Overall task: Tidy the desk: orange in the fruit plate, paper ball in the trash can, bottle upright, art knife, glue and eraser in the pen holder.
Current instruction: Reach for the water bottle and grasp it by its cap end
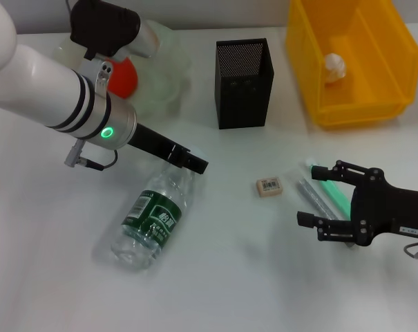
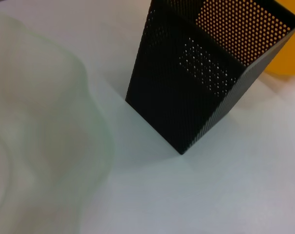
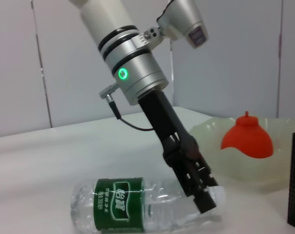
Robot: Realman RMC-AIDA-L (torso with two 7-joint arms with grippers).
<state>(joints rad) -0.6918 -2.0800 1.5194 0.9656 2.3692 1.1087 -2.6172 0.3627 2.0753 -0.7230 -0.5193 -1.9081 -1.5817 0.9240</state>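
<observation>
The bottle (image 1: 152, 220) lies on its side on the table, also seen as the bottle (image 3: 137, 207). My left gripper (image 1: 192, 162) reaches down to its neck and is shut on it; the same left gripper (image 3: 206, 197) shows in the right wrist view. The orange (image 1: 123, 76) sits in the fruit plate (image 1: 168, 66). The paper ball (image 1: 334, 67) lies inside the yellow trash can (image 1: 388, 104). The eraser (image 1: 269, 187) lies in mid-table. My right gripper (image 1: 314, 195) is open, with a green art knife (image 1: 327, 188) and a clear glue stick (image 1: 309, 194) on the table below it. The pen holder (image 1: 244, 84) stands upright.
The pen holder (image 2: 206, 83) fills the left wrist view, with the fruit plate's rim (image 2: 45, 141) beside it and the trash can (image 2: 289, 61) behind. The orange (image 3: 247, 140) and plate (image 3: 210, 141) stand behind the bottle in the right wrist view.
</observation>
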